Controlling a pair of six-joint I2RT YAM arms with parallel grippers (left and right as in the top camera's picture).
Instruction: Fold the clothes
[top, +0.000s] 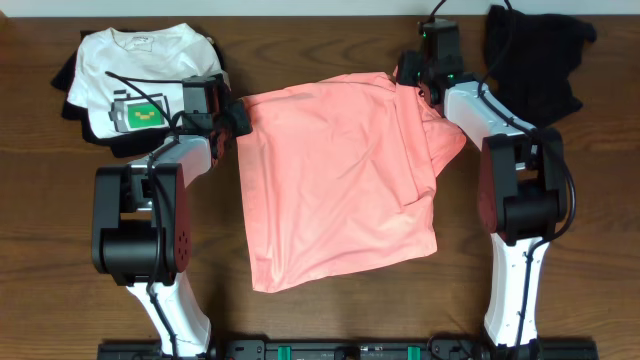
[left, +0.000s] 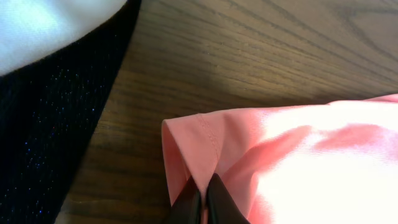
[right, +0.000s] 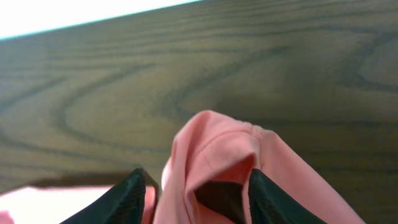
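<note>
I count three garment piles on the wooden desk (top: 300, 40). In the middle lies one salmon-pink T-shirt (top: 340, 180), soft cotton, spread roughly square with the right side doubled over into a long crease. At the far left corner one white T-shirt (top: 130, 60) rests on top of a dark garment (top: 68, 80). At the far right corner sits one crumpled black garment (top: 535, 60). Both arms are at the pink shirt's far edge, one at each corner. My left jaws are clenched on the stitched hem at the shirt's far left corner, the cloth pinched flat between them. My right jaws stand parted around a hollow, rounded ridge of pink fabric at the far right corner; I cannot tell whether they actually bite it.
</note>
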